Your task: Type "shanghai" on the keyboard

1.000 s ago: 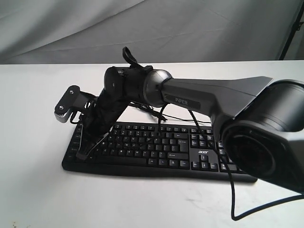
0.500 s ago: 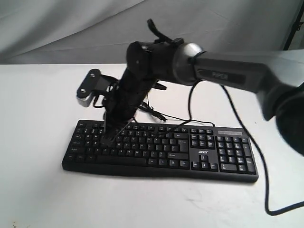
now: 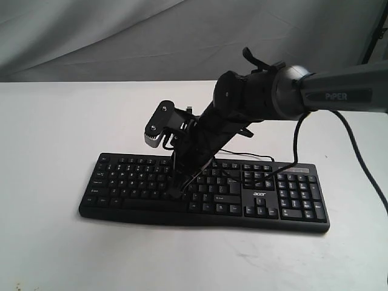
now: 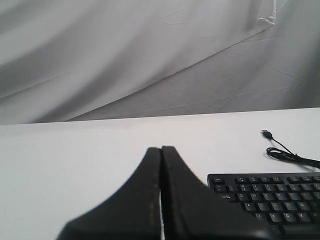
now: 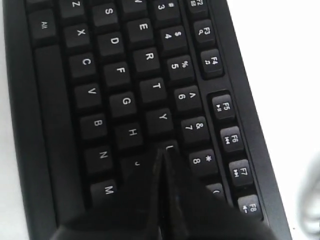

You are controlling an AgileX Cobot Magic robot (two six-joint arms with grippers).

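Hidden: the right arm [image 3: 339, 94] is crossing over the keyboard [image 3: 121, 182] in the exterior view and covering a strip of the middle letter keys; its base is running out of the picture. The left arm isn't showing in that view at all.
Hard to tell: the right pincer [image 5: 162, 150] is blocking part of the U key and shading J, so whether its tip is touching a key, can't tell.
Right pincer: two fingers are pressing flat together into one narrow point, gripping nothing, and pointing down at the J/U area [image 3: 176, 193].
Left pincer: [image 4: 161, 149] is pressing together too, a thin seam showing between the fingers, nothing in it; it's hanging over bare counter near the keyboard's corner.
Keyboard place: it's lying flat on the white counter [image 3: 48, 121], long side across the exterior view, number pad towards the right arm's side.
Materials: the keyboard is looking like matte black plastic with white legends and a white "acer" mark; the counter is looking smooth and white; a grey creased cloth [image 3: 91, 36] is hanging behind.
Shapes: the keyboard is a wide, low rectangle; both pincers are tapering to wedges.
Counts: one keyboard, one thin black USB cable [image 4: 285, 152] curling on the counter with its plug lying free, one arm cable [image 3: 285, 170] drooping over the keys, one silver wrist camera [image 3: 159, 124].
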